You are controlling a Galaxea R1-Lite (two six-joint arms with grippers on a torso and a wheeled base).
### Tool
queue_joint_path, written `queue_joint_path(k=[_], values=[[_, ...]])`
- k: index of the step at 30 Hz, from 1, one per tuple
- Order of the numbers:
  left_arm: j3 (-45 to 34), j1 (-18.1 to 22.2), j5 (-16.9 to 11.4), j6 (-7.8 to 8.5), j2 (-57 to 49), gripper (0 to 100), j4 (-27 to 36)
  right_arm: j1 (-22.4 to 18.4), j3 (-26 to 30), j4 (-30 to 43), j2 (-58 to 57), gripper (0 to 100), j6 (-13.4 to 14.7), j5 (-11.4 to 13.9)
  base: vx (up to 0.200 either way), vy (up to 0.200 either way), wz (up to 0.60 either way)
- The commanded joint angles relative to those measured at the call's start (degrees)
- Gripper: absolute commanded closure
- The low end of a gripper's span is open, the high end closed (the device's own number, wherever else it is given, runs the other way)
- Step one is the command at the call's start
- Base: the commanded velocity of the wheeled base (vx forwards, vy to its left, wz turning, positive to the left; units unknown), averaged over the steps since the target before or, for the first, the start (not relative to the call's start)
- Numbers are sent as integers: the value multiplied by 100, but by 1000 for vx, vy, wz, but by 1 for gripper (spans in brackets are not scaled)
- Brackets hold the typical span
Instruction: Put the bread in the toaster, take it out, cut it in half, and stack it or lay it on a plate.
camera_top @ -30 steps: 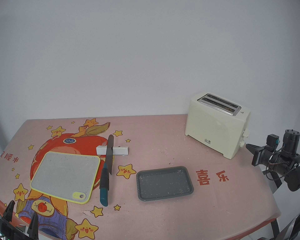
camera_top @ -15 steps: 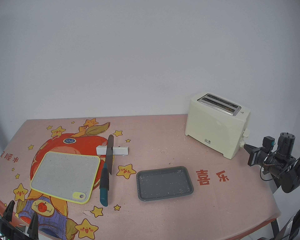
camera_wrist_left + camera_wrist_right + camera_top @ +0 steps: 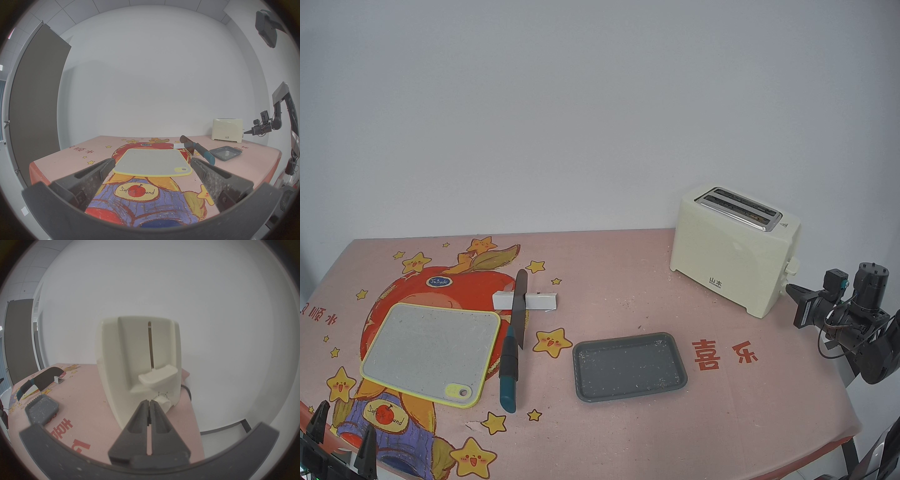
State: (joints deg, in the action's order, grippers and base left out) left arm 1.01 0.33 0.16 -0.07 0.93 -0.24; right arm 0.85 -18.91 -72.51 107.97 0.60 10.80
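The cream toaster [image 3: 734,250] stands at the table's back right, and what lies inside its two top slots is hidden. My right gripper [image 3: 789,289] is shut with nothing in it, just off the toaster's end face. In the right wrist view its tips [image 3: 148,403] are in front of the round dial [image 3: 162,400], below the lever [image 3: 156,377], which sits at the bottom of its slot. My left gripper [image 3: 150,175] is open and empty at the near left table corner, in front of the cutting board [image 3: 431,351].
A teal-handled knife [image 3: 511,350] lies beside the board, its blade on a small white rest [image 3: 534,301]. A grey rectangular plate [image 3: 629,365], dusted with crumbs, sits mid-table. The table edge [image 3: 837,387] runs close under the right arm.
My right gripper has moved a little left, closer to the toaster's lever end. The left arm and the things on the table have stayed put.
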Motion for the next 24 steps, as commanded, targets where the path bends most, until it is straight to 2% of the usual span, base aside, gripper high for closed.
queue_joint_path(k=[1,24], values=[[-101,2,2,-1,-75,0,-2,3,10,-264,224,100,46,-8,0,0,0],[-101,2,2,-1,-75,0,-2,-15,19,-352,330,100,55,-17,0,0,0]])
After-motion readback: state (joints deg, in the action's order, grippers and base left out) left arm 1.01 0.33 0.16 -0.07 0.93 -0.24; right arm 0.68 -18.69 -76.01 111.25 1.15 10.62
